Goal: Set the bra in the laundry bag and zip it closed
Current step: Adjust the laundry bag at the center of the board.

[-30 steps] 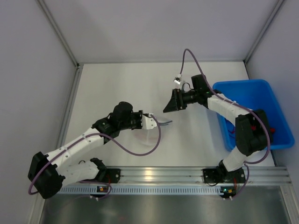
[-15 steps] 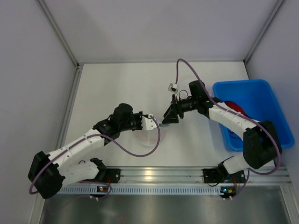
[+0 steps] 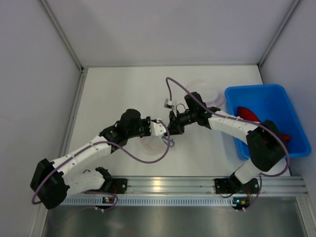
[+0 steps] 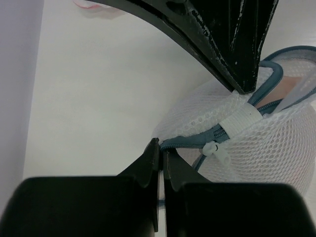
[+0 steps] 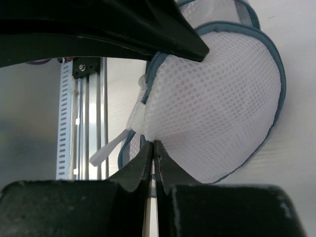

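The laundry bag [image 3: 150, 145] is a white mesh dome with blue zipper trim, lying mid-table. A peach patch [image 4: 291, 86] shows through its open zip, seemingly the bra. My left gripper [image 3: 162, 130] is shut on the blue zipper end [image 4: 182, 142], just beside the white zip pull [image 4: 216, 149]. From the opposite side, my right gripper [image 3: 173, 130] is shut on the bag's [image 5: 217, 94] mesh edge by the zipper. In the right wrist view its jaws [image 5: 153, 144] pinch the fabric, and a white tab [image 5: 106, 150] hangs to their left. The two grippers nearly touch.
A blue bin [image 3: 256, 89] stands at the right with a red item [image 3: 247, 113] in it. A pale round fabric piece [image 3: 205, 89] lies just left of the bin. The aluminium rail [image 3: 163, 185] runs along the near edge. Purple cables loop over both arms.
My right gripper moved a little to the front and left from close by the bag, and its jaws went from open to shut on the mesh edge. The left arm held still.
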